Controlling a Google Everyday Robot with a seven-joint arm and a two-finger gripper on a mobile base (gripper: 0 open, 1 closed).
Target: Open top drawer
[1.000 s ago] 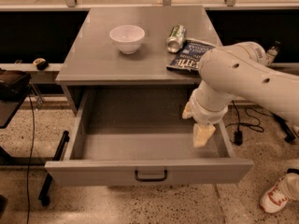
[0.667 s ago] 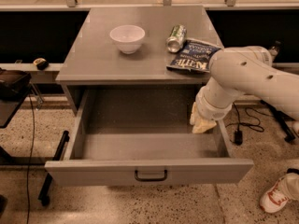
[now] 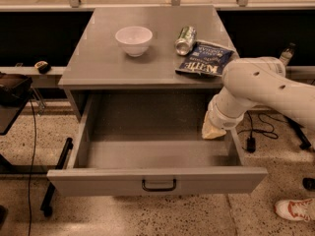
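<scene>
The top drawer (image 3: 157, 180) is pulled far out of the grey cabinet. Its flat grey front faces me with a small black bar handle (image 3: 159, 185) at its centre. Its grey interior (image 3: 147, 141) holds nothing. My gripper (image 3: 213, 131) hangs from the white arm (image 3: 266, 85) at the drawer's right side wall, over the right inner edge, well away from the handle. Only its pale tip shows below the wrist.
On the cabinet top (image 3: 98, 58) stand a white bowl (image 3: 134, 40), a green can (image 3: 185, 39) on its side and a dark blue chip bag (image 3: 204, 59). Cables (image 3: 252, 132) and a shoe (image 3: 294, 209) lie on the floor at right; a black stand (image 3: 12, 95) is at left.
The arm and gripper have moved slightly down, near the drawer's right side wall. The drawer has not moved.
</scene>
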